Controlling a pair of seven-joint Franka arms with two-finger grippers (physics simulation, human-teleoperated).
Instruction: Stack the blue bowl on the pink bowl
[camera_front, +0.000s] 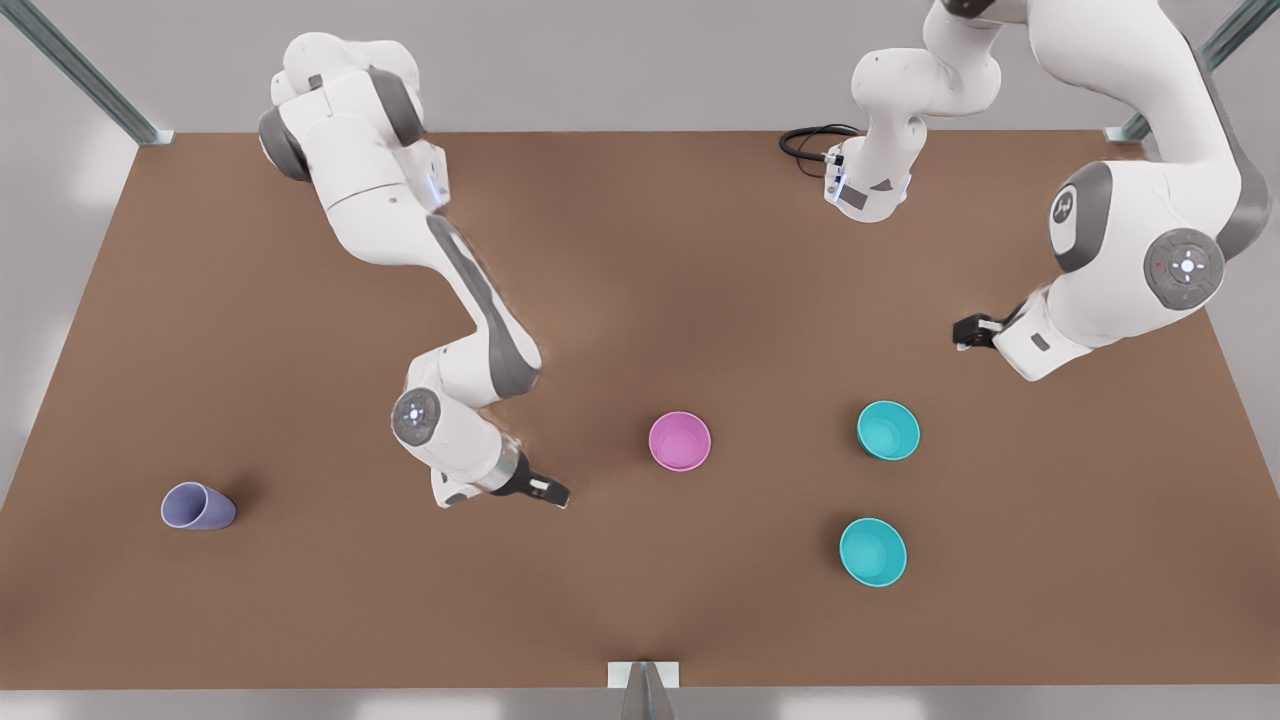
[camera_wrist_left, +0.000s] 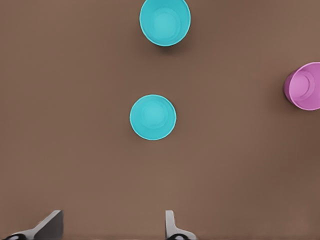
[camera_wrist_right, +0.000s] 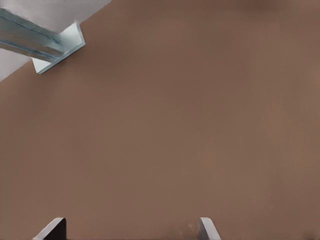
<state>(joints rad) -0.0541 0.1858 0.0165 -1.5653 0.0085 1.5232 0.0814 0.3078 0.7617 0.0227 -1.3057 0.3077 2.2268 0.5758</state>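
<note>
The pink bowl (camera_front: 680, 441) (camera_wrist_left: 305, 86) stands upright near the table's middle. Two look-alike blue bowls stand to the front view's right of it. One blue bowl (camera_front: 888, 430) (camera_wrist_left: 152, 117) is level with the pink one. The other blue bowl (camera_front: 873, 552) (camera_wrist_left: 165, 22) is closer to the front edge. My left gripper (camera_front: 968, 331) (camera_wrist_left: 113, 216) hangs open and empty above the table, behind the nearer blue bowl and apart from it. My right gripper (camera_front: 550, 492) (camera_wrist_right: 132, 222) is open and empty, high over bare table on the front view's left of the pink bowl.
A lavender cup (camera_front: 197, 506) sits far to the front view's left. A metal bracket (camera_front: 643, 675) (camera_wrist_right: 57, 47) is fixed at the middle of the table's front edge. A black cable (camera_front: 808, 140) loops at the back edge.
</note>
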